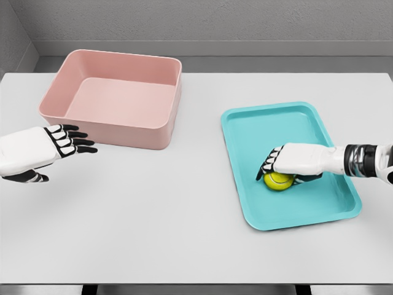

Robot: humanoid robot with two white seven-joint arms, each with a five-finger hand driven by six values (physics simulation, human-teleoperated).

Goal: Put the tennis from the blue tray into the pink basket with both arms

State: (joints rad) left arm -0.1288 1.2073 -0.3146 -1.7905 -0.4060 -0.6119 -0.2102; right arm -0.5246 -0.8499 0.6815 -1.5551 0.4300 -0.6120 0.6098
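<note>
So the right hand is draped over the tennis ball in the blue tray near the table's right edge, fingers curling round it; left hand waits spread and empty beside the pink basket, probably for a handover.

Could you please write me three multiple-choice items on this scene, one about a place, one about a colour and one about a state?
1. Where is the tennis ball?
A. in the pink basket
B. on the blue tray
C. on the bare table

2. What colour is the ball?
A. yellow-green
B. red
C. white

3. How is the left hand?
A. gripping the basket
B. holding the ball
C. open, holding nothing

Answers:
1 B: the ball lies within the tray's rim, under the right hand.
2 A: its visible part is yellow-green.
3 C: its fingers are spread beside the basket, apart from it.
</note>
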